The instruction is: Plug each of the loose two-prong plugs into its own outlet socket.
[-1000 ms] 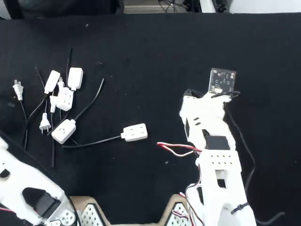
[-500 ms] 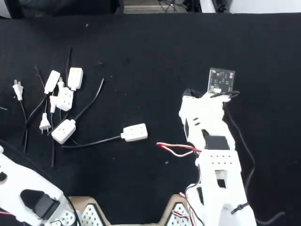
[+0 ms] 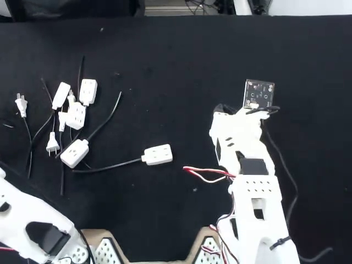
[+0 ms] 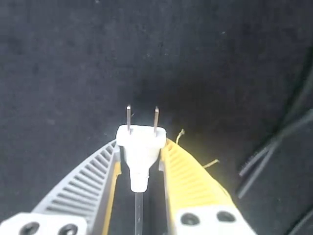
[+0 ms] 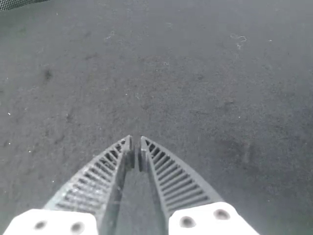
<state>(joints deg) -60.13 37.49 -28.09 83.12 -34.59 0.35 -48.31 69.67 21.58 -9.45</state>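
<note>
Left pincer [image 4: 141,147] is clamped on a white two-prong plug [image 4: 139,164], gripped by the body with both prongs pointing clear ahead over bare black counter [image 4: 73,58]; its cord [image 4: 139,215] runs back between the jaws. Right pincer [image 5: 135,148] is closed to a narrow slit and holds nothing, set over the right half of the counter. In the high view, a single outlet socket [image 3: 158,154] lies near the counter's middle on its own lead, well apart from the cluster of sockets [image 3: 76,115] toward the left edge, where four loose plugs [image 3: 21,103] [image 3: 52,144] lie unplugged. Assessment: step in hand is carrying the first plug to a socket; no insertion is done. The next move calls for lining the prongs up square with a socket's slots, and the unheld socket may slide when pushed
</note>
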